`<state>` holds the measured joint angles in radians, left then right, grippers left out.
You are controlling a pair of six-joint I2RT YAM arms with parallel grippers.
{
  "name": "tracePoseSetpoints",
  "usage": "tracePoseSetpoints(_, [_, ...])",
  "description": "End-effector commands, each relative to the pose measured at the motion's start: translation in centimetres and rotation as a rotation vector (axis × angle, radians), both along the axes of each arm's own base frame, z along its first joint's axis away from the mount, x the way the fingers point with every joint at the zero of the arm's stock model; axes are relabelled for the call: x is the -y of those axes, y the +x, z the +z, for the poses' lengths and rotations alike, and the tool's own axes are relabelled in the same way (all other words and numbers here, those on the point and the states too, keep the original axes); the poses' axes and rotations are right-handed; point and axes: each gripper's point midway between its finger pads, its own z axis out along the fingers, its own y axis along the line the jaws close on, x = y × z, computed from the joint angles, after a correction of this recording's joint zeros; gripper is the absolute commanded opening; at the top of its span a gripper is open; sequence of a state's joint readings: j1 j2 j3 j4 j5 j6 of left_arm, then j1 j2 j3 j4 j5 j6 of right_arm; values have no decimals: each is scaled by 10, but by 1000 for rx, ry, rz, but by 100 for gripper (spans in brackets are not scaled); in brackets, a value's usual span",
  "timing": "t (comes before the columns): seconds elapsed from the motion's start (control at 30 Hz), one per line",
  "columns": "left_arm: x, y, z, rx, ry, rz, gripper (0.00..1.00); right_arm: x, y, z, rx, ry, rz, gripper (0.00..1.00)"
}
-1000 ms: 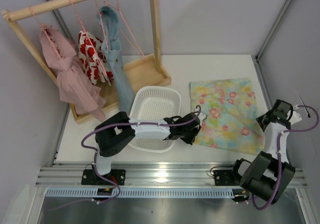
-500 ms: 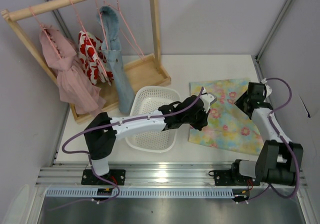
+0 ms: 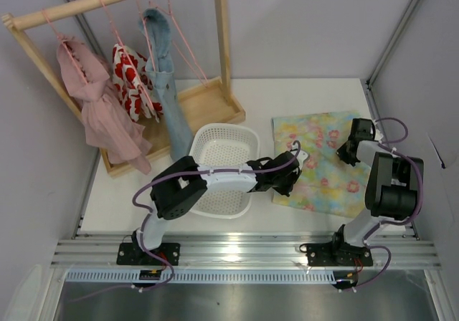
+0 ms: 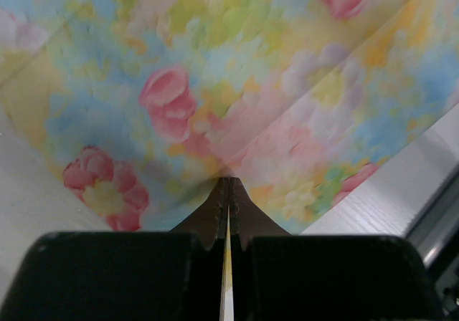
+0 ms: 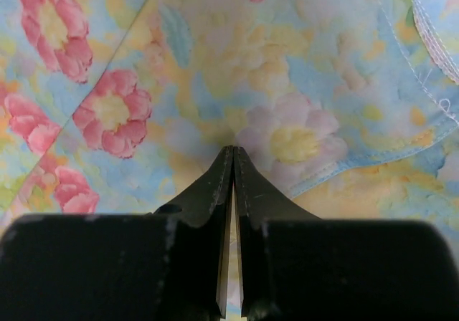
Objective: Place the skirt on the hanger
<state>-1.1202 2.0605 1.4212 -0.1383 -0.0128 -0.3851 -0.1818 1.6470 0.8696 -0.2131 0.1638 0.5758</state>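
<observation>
Right arm folds upright since before; right gripper [image 3: 353,149] clamps skirt [image 3: 326,172] right edge, left gripper [image 3: 287,180] pinches left edge just beside basket [image 3: 222,128].

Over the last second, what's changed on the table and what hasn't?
The right pincer swung in from the table's right edge onto the skirt and closed on cloth near its right side. The left pincer reached further over the skirt, then drew back to its left edge, shut on cloth there. The skirt lies flat about where it was; basket and clothes rack unchanged.
</observation>
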Motion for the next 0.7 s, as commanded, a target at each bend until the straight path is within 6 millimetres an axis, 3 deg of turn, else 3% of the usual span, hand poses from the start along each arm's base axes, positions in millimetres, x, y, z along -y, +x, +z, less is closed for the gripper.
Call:
tracePoseSetpoints(0.0, [14, 3, 2, -24, -41, 11, 0, 23, 9, -6, 0, -1, -57, 7])
tracePoseSetpoints(0.2, [32, -1, -19, -86, -23, -32, 0, 47, 12, -12, -21, -11, -92, 7])
tracePoseSetpoints(0.4, [43, 2, -23, -103, -35, -59, 0, 47, 19, -13, -20, -8, -72, 8])
tracePoseSetpoints(0.5, [45, 1, -9, -91, -54, -86, 0, 44, 26, 9, 17, -18, -44, 9])
tracePoseSetpoints(0.57, [48, 3, 6, -65, -78, -105, 1, 39, 41, 45, 94, -56, 3, 12])
tracePoseSetpoints(0.6, [50, 5, 24, -45, -105, -111, 5, 36, 45, 59, 120, -73, 18, 19])
tracePoseSetpoints(0.63, [50, 9, 35, -29, -121, -115, 7, 30, 53, 92, 178, -101, 54, 26])
tracePoseSetpoints(0.67, [52, 13, 51, -11, -143, -118, 10, 23, 57, 109, 215, -100, 82, 33])
